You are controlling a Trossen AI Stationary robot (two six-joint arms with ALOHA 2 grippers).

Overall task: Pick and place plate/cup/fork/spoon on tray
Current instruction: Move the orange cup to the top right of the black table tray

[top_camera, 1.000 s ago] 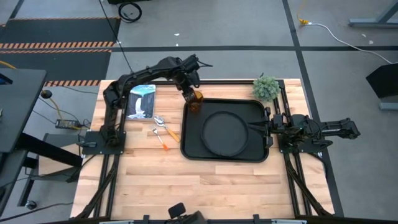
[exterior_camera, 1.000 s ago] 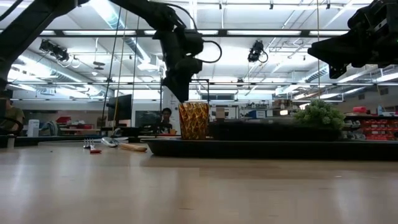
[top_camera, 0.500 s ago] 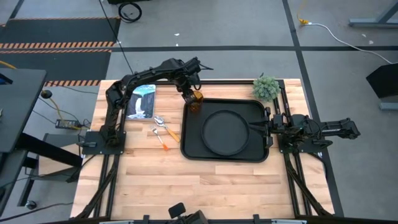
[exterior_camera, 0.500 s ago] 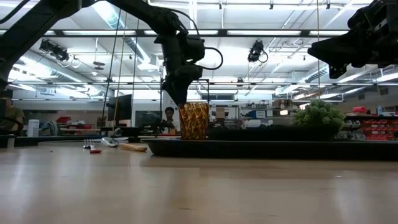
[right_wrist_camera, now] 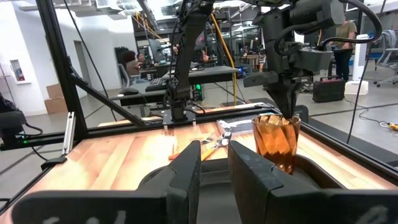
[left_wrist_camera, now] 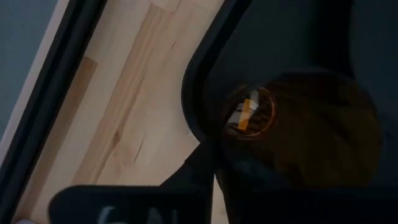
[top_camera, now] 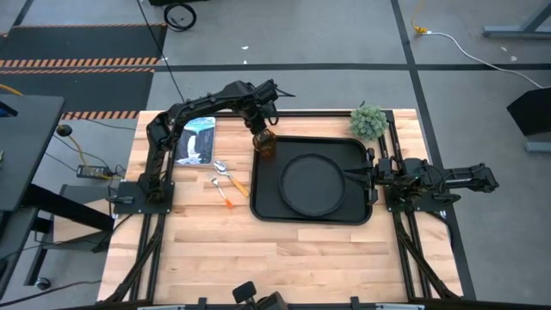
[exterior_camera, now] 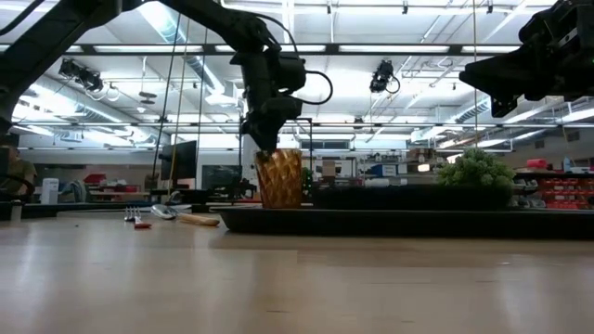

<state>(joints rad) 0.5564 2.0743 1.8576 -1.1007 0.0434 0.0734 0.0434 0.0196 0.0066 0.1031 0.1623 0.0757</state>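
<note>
The amber cup (exterior_camera: 278,178) stands tilted in the far left corner of the black tray (top_camera: 267,208), its base on the tray floor. My left gripper (exterior_camera: 263,144) is right above it, shut on its rim. The black plate (top_camera: 312,185) lies flat in the middle of the tray. The spoon (top_camera: 225,170) and the fork (top_camera: 223,191) lie on the wood left of the tray. My right gripper (top_camera: 355,176) waits open at the tray's right rim, beside the plate, with nothing between its fingers. My left gripper holds the cup by its rim (right_wrist_camera: 281,119), on the far left side of the cup. The fingers (right_wrist_camera: 287,106) come from above, pointing down. The cup (right_wrist_camera: 277,143) leans with its top toward the table's left, its base on the tray. Whether one finger is inside, I cannot tell.
A small green plant (top_camera: 368,120) stands past the tray's far right corner. A printed card (top_camera: 195,140) lies at the far left of the table. Bare wood lies between the tray and the near edge.
The cup, upright half a second ago, has tipped: its top now leans toward the table's left while its base stays in the tray corner. My left gripper has come down slightly onto the cup's rim.
</note>
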